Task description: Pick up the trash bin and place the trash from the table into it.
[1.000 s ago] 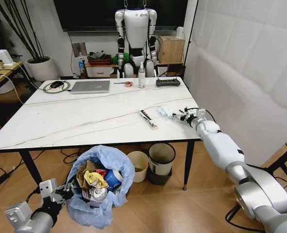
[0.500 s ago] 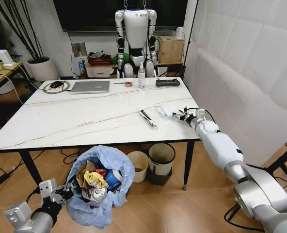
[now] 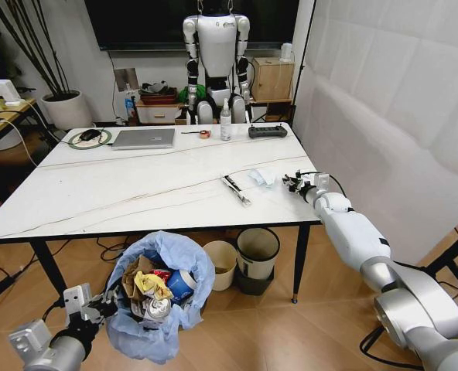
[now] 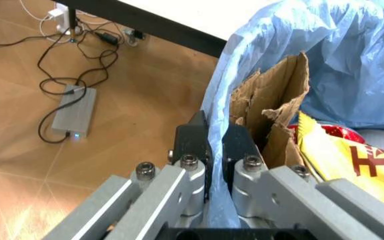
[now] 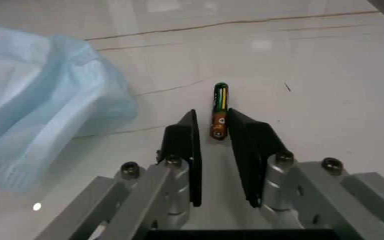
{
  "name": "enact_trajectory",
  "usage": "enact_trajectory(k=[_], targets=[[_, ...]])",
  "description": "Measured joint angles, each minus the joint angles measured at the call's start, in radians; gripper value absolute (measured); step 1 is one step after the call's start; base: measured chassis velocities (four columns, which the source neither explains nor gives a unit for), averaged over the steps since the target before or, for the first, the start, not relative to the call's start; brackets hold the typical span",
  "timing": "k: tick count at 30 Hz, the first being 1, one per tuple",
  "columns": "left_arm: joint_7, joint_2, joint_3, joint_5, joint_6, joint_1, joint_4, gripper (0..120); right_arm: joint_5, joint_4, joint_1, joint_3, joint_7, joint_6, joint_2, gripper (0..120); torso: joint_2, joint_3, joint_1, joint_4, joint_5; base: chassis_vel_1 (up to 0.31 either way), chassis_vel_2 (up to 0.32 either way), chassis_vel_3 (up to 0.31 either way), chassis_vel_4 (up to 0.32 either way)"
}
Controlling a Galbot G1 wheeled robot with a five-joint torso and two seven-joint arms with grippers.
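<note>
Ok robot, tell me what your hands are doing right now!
Left gripper shut on trash bin rim. Right gripper open around battery on table. Mask beside it.

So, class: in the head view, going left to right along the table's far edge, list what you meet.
Cable coil → laptop → tape roll → spray bottle → controller.
</note>
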Motion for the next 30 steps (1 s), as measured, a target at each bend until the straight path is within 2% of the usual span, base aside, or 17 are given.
enact_trajectory(k=[4,12,27,30], targets=[[0.000,0.000,0.000,-0.001,0.000,0.000,0.000,0,0.000,0.000,-0.002,-0.003,-0.001,0.000,0.001,5,0.000,0.000,0.000,0.0000,0.0000,0.000,0.000,0.000,0.000],[0.000,0.001,0.001,-0.001,0.000,0.000,0.002,0,0.004,0.016,-0.010,0.001,-0.002,-0.002,-0.003,3,0.000,0.000,0.000,0.0003,0.0004,0.000,0.000,0.000,0.000],[-0.007,-0.002,0.014,0.001,0.005,-0.012,0.005,0,0.116,0.289,-0.072,-0.048,-0.001,-0.046,-0.106,3,0.000,0.000,0.000,0.0003,0.0001,0.000,0.000,0.000,0.000],[-0.009,-0.005,0.016,0.001,0.007,-0.012,0.002,0,0.173,0.422,-0.126,-0.065,-0.001,-0.068,-0.166,3,0.000,0.000,0.000,0.0002,0.0000,0.000,0.000,0.000,0.000]])
